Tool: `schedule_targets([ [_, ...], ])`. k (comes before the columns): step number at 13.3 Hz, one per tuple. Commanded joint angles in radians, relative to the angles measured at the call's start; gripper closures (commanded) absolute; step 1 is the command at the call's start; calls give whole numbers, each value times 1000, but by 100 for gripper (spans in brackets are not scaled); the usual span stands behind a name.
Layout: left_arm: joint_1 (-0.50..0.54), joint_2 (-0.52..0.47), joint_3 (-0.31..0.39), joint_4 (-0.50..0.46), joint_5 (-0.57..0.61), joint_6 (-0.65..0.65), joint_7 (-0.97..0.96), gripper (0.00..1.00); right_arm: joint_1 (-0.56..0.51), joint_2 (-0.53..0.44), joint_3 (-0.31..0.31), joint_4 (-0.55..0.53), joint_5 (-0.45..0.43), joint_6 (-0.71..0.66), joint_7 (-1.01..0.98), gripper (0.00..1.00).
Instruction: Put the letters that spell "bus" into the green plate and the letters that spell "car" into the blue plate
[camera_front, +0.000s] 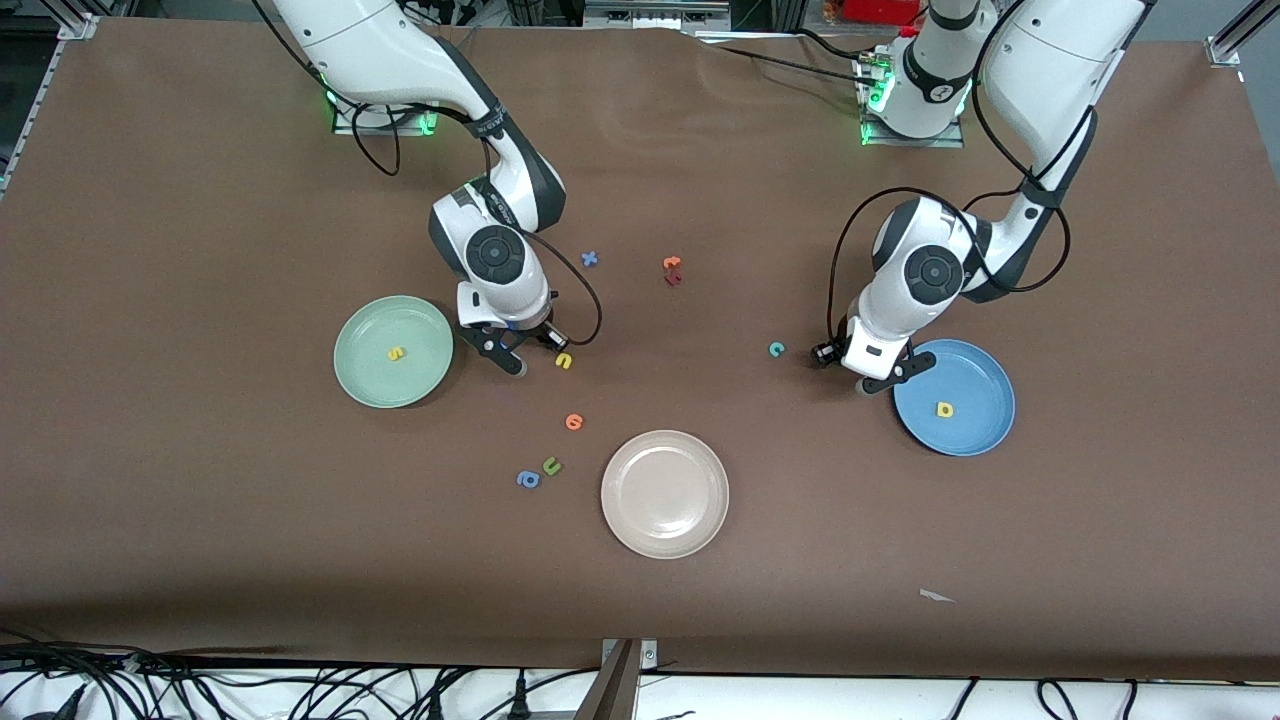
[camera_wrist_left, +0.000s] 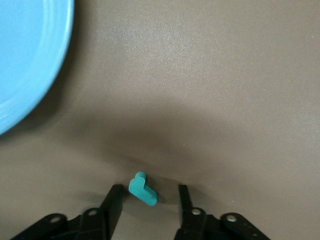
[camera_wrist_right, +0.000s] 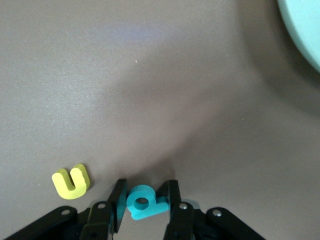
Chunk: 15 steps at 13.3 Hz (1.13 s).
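**A:** What am I looking at from my end?

**B:** A brown tabletop (camera_front: 200, 300) with cables along its near edge. I count three plates. The green plate (camera_front: 372, 385) sits toward the right arm's end and holds one letter, the yellow s (camera_front: 396, 353). The blue plate (camera_front: 985, 425), toward the left arm's end, holds the yellow a (camera_front: 944, 409). The beige plate (camera_front: 700, 520), nearest the front camera, holds nothing.

**A:** And loose letters?

**B:** On the bare tabletop I see the yellow u (camera_front: 563, 361) beside the right gripper, an orange round letter (camera_front: 574, 422), a green u (camera_front: 551, 466) just beside a blue a (camera_front: 527, 480), a blue x (camera_front: 590, 259), an orange and a red letter (camera_front: 672, 270) touching, and the teal c (camera_front: 776, 349).

**A:** Grippers?

**B:** My right gripper (camera_wrist_right: 145, 192) is down between the green plate and the yellow u, fingers touching both sides of the teal b (camera_wrist_right: 142, 202). My left gripper (camera_wrist_left: 147, 197) is down by the blue plate's rim, fingers apart on either side of the darker teal r (camera_wrist_left: 142, 189), not touching it.
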<state>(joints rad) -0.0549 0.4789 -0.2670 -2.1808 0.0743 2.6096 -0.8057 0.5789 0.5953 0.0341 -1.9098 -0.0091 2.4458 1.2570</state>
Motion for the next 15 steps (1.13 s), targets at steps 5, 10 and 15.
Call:
schedule_targets([
  [5,-2,-6,5,-14,-2,15,-4,80,12,0,-22,3,-25,2,1,81],
  [10,3,-5,6,13,16,3,-3,89,3,-93,-147,12,-11,-187,-273,81],
  [15,13,-11,14,136,57,-164,28,94,-31,-129,-275,-18,0,-288,-560,79],
])
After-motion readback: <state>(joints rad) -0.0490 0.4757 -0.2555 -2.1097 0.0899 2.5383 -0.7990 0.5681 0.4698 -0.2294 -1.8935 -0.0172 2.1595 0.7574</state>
